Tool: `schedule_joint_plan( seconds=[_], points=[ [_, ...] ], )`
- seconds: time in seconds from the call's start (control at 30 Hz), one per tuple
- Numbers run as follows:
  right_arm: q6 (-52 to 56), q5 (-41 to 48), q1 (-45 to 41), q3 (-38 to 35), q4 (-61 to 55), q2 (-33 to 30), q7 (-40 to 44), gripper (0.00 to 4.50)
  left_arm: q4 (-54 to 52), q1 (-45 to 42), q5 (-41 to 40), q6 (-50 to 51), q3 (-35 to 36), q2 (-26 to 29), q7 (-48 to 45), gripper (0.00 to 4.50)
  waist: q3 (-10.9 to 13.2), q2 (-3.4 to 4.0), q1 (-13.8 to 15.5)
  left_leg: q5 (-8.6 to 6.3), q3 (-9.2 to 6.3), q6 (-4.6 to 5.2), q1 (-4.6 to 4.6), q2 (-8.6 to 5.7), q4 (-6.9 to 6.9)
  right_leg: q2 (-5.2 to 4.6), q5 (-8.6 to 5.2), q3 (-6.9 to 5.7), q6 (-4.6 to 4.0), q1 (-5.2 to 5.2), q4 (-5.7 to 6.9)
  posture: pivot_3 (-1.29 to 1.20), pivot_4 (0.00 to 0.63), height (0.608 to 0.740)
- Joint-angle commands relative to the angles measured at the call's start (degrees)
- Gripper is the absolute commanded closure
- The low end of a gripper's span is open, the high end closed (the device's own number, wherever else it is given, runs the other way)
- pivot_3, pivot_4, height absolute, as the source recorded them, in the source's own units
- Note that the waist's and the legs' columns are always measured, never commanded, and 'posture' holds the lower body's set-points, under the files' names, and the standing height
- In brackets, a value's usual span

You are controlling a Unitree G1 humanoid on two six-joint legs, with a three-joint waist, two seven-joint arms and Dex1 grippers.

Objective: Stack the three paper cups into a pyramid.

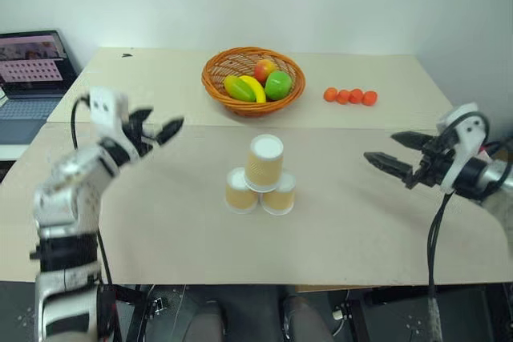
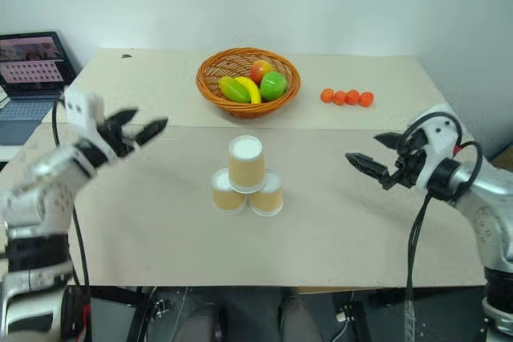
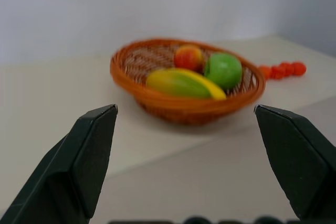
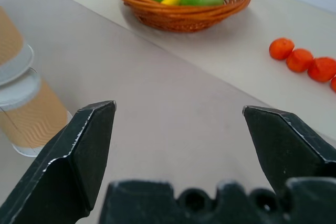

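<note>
The three paper cups stand as a pyramid in the middle of the table, all upside down with their white bases up. Two tan cups (image 1: 240, 191) (image 1: 280, 195) sit side by side, and the third cup (image 1: 264, 162) rests on top of them. My left gripper (image 1: 160, 124) hovers open to the left of the pyramid, well apart from it, holding nothing. My right gripper (image 1: 383, 148) hovers open to the right, also apart and empty. The right wrist view catches part of the pyramid (image 4: 23, 111) off to one side of the open fingers (image 4: 86, 145).
A wicker basket (image 1: 216, 78) of fruit stands behind the cups. A row of small orange balls (image 1: 350, 96) lies to its right. An open laptop (image 1: 32, 70) sits on a side desk at the far left. The table's front edge runs well in front of the cups.
</note>
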Motion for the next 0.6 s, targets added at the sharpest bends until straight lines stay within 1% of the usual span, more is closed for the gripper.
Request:
schedule_joint_plan(
  seconds=[0.03, 0.13, 0.27, 0.4, 0.47, 0.6],
  points=[
    [-3.6, -0.7, 2.2, -1.4, -2.6, 3.5, -2.1, 0.0, -10.3, 6.9, 1.7, -3.1, 0.3, -1.2, 2.8, 0.05, 0.0, -0.01, 0.2, 0.0, 0.0, 0.0, 0.0, 0.01, 0.01, 0.0, 0.0, 0.0, 0.0, 0.01, 0.0, 0.0, 0.15, 0.734],
    [-4.5, -0.7, 5.5, -2.7, -4.0, 5.7, -2.9, 0.0, -11.6, 11.4, 2.9, -4.3, 1.0, -3.5, 5.9, 0.05, 0.0, 0.0, 1.0, 0.0, -0.01, 0.0, 0.01, 0.0, 0.01, -0.02, 0.02, -0.02, -0.02, 0.02, 0.02, 0.0, 0.15, 0.734],
    [-4.6, 0.1, 9.5, -5.2, -5.9, 7.9, -4.7, 0.0, -12.6, 14.1, 4.3, -6.3, 0.7, -5.9, 9.1, 0.05, 0.0, -0.01, 1.2, 0.04, 0.01, -0.05, 0.22, -0.01, 0.02, 0.01, 0.03, -0.02, -0.03, 0.21, 0.01, 0.0, 0.15, 0.734],
    [-3.6, 0.8, 12.7, -6.8, -8.8, 10.2, -7.3, 0.0, -12.1, 16.6, 7.3, -9.6, -0.9, -7.9, 11.4, 0.05, 0.0, 0.01, 1.0, 0.05, 0.03, -0.07, 0.34, 0.0, 0.03, 0.05, -0.13, 0.01, 0.25, 0.31, 0.02, 0.0, 0.15, 0.734],
    [-3.8, 0.1, 15.4, -5.5, -12.2, 13.3, -10.5, 0.0, -11.7, 19.4, 9.8, -12.5, -2.9, -10.9, 13.8, 0.05, -0.1, 0.07, 0.8, 0.05, 0.04, -0.07, 0.36, 0.02, 0.01, 0.07, -0.13, 0.02, 0.24, 0.3, 0.02, 0.0, 0.15, 0.734],
    [-4.0, -1.6, 17.5, -3.1, -15.4, 17.0, -14.4, 0.0, -12.6, 22.5, 12.2, -14.6, -7.0, -14.2, 14.7, 0.05, -0.1, 0.07, 0.7, 0.04, 0.05, -0.07, 0.33, 0.02, -0.03, 0.07, -0.1, 0.07, 0.2, 0.26, 0.01, 0.0, 0.15, 0.734]
  ],
)
